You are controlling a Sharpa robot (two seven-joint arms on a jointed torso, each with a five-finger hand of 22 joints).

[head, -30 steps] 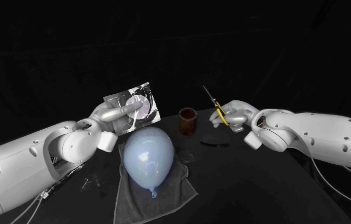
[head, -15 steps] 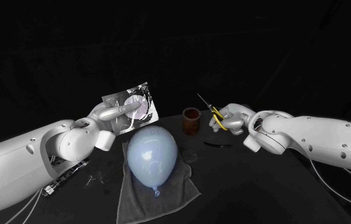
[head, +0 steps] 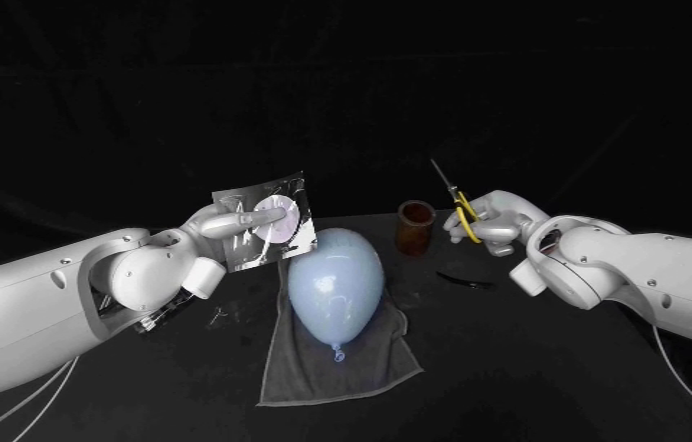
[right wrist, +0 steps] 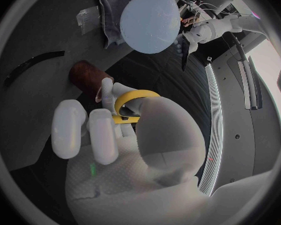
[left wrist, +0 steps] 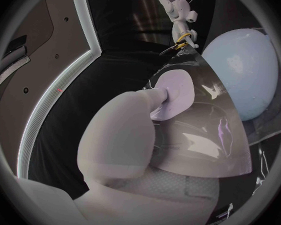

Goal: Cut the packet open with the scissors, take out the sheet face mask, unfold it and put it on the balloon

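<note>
Your left hand (head: 219, 226) is clamped on the packet (head: 268, 220) and holds it raised off the worktop (head: 548, 382), at about 10 o'clock from the balloon (head: 335, 280). In the left wrist view, a fingertip presses on the pale round patch on the packet's shiny face.

Your right hand (head: 493, 222) is closed around the yellow handles of the scissors (head: 459, 202), at about 2 o'clock from the balloon. The blades show as one thin line and point up toward 11 o'clock. The scissors and the packet are well apart.

The pale blue balloon lies on a grey towel (head: 339, 367) with its knot toward 6 o'clock. A brown cup (head: 415, 227) stands at its 1 o'clock, between the balloon and your right hand. A dark curved strip (head: 464, 280) lies on the worktop at its 3 o'clock.
</note>
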